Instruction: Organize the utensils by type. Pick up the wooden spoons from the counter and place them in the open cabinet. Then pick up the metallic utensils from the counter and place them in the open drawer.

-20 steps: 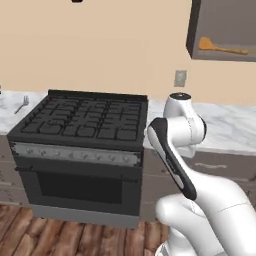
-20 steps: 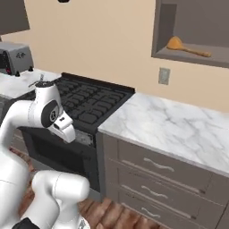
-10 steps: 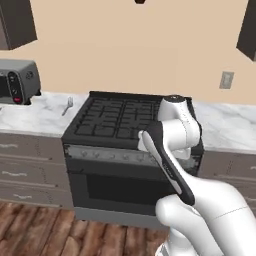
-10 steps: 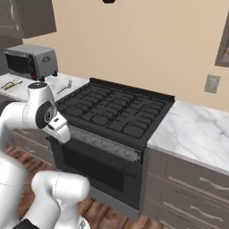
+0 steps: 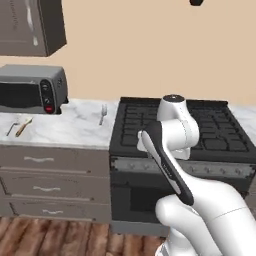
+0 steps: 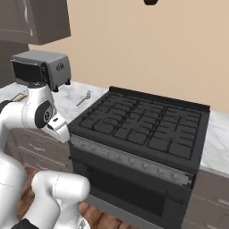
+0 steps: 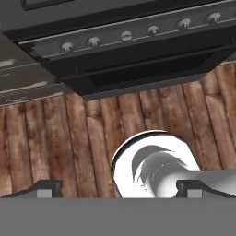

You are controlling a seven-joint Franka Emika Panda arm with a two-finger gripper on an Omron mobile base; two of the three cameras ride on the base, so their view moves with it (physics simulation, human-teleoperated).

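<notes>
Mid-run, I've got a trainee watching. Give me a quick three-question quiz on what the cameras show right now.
1. True or false: the fork lies on the counter between the toaster oven and the stove.
2. The gripper is: A) shut on a spoon B) open, empty, facing the wooden floor C) shut on the fork
3. Fill in: left of the fork, a wooden spoon lies beside a thin ____ utensil.

Key: 1 true; 2 B; 3 metal
</notes>
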